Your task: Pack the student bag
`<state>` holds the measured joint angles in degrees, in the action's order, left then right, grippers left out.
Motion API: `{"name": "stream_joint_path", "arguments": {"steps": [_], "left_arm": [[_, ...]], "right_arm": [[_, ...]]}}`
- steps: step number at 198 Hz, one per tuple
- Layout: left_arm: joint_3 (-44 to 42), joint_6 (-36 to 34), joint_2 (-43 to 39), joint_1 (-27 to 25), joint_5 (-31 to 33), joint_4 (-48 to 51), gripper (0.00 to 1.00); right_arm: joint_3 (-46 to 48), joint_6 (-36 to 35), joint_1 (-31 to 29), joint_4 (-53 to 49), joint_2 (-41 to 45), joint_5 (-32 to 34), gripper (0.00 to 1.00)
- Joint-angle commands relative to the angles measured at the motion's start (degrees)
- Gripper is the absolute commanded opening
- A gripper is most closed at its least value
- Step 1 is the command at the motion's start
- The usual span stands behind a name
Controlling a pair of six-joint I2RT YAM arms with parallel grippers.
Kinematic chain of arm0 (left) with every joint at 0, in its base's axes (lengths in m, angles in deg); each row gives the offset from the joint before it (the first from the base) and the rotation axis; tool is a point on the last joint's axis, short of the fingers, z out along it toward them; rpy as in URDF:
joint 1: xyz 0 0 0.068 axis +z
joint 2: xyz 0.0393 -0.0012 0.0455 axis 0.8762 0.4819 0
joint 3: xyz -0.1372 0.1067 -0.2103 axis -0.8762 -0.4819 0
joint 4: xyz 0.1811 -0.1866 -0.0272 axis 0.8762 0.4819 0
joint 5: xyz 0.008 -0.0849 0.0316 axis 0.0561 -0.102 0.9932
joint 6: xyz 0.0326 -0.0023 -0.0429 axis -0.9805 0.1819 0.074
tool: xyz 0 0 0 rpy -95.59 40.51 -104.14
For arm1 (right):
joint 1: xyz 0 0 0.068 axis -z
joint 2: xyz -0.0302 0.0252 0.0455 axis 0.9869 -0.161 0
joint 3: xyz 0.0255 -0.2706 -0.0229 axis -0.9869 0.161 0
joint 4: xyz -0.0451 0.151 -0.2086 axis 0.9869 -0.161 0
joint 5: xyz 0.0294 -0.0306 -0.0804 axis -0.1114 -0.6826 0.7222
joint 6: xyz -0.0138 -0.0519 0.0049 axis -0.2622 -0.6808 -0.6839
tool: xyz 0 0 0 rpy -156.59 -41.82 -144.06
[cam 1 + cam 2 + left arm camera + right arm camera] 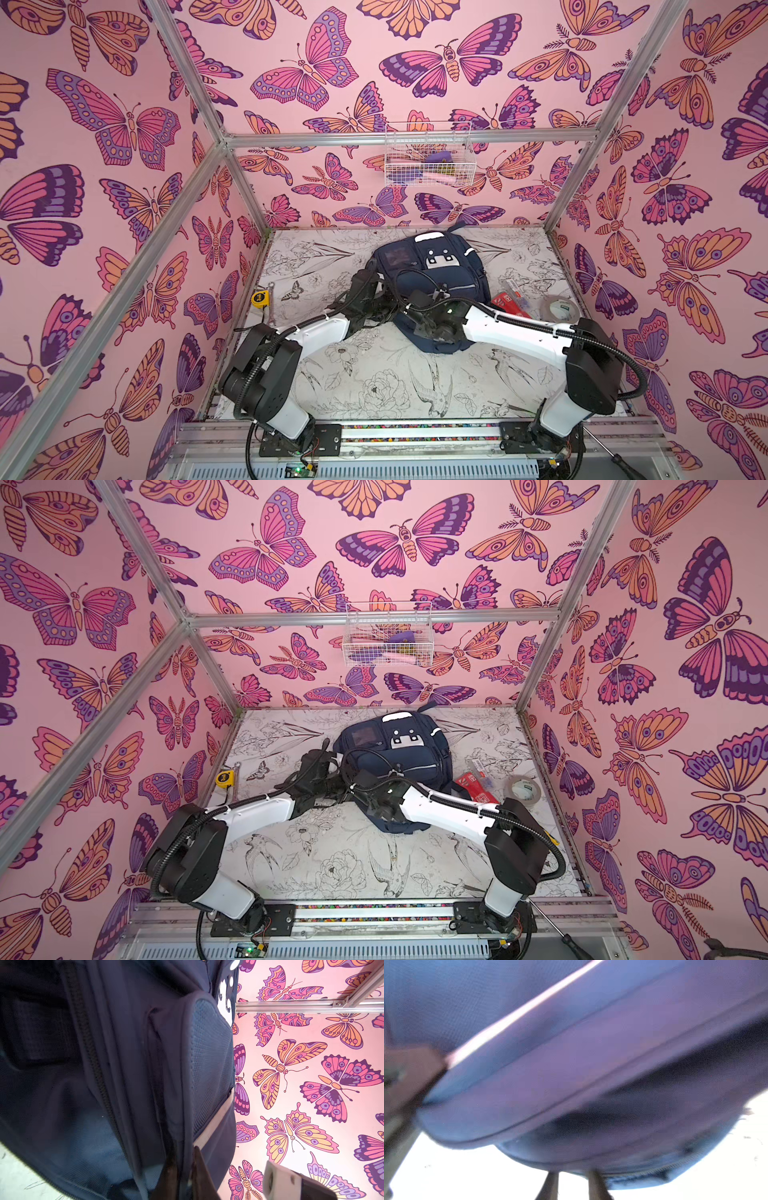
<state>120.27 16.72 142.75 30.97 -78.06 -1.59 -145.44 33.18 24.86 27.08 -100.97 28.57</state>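
The student bag [436, 266] lies flat by the middle of the table's [374, 374] far edge, and its left side looks unzipped. The left gripper [231, 1156] is right up against that side, jaws barely apart with the fabric edge between them. The right gripper [572, 1174] at the bag's near end is slightly parted too, so each probably needs a square bite on the flap edge before lifting or the fabric just slips.

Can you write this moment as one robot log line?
student bag: on table | left gripper: nearly shut, on bag's fabric edge | right gripper: open, at bag's near end
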Motion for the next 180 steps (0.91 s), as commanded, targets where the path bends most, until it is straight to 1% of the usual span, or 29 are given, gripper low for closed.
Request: {"name": "stream_joint_path", "arguments": {"steps": [1,8,13,19,26,32,42,52,57,76,107,127,146,180], "left_arm": [[-0.57,-2.4,-2.46,0.37,-3.59,3.19,0.49],[-1.74,-3.36,-3.76,0.86,-3.39,5.19,0.63],[-2.76,-3.91,-4.86,1.26,-3.11,6.49,0.7],[-4.36,-4.16,-6.3,1.76,-2.67,7.86,0.74],[-6.35,-4.12,-8.1,2.42,-2.41,8.63,0.75],[-8.48,-3.65,-9.42,3.06,-2.06,8.74,0.74],[-11.4,-2.61,-11.08,4.04,-1.69,8.7,0.68],[-13.05,-2.04,-11.73,4.74,-1.94,7.33,0.52],[-13.33,-1.84,-11.66,4.96,-2.32,6.79,0.46],[-11.93,-1.72,-8.87,5.0,-5.03,3.89,0.37],[-8.15,-1.58,-3.22,4.47,-6.71,0.87,0.36],[-7.99,0.04,-0.97,4.22,-7.5,-3.73,0.35],[-7.61,0.34,0.82,3.62,-7.46,-5.3,0.38],[-6.49,0.96,4.9,2.71,-7.45,-7.56,0.35]], "right_arm": [[0.36,-4.09,0.02,6.12,-0.24,-1.91,0.42],[0.32,-4.79,0.02,6.28,-0.17,-1.74,0.42],[0.31,-5.14,0.02,6.32,-0.13,-1.67,0.41],[0.36,-5.38,0.0,6.45,0.0,-1.61,0.4],[0.4,-5.59,0.07,6.54,0.07,-1.54,0.39],[0.46,-5.66,0.07,6.54,0.16,-1.37,0.38],[0.57,-5.82,0.06,6.67,0.15,-1.39,0.37],[0.58,-6.04,0.07,6.81,0.05,-1.45,0.36],[0.58,-6.02,0.07,6.81,-0.11,-1.45,0.35],[0.32,-5.97,0.07,6.47,-0.6,-1.45,0.34],[0.18,-6.01,0.06,6.28,-0.57,-1.88,0.3],[0.49,-6.14,0.07,6.45,-0.05,-2.16,0.29],[0.58,-6.2,0.07,6.54,0.2,-2.31,0.27],[0.82,-6.37,0.07,6.79,0.87,-2.63,0.25]]}}
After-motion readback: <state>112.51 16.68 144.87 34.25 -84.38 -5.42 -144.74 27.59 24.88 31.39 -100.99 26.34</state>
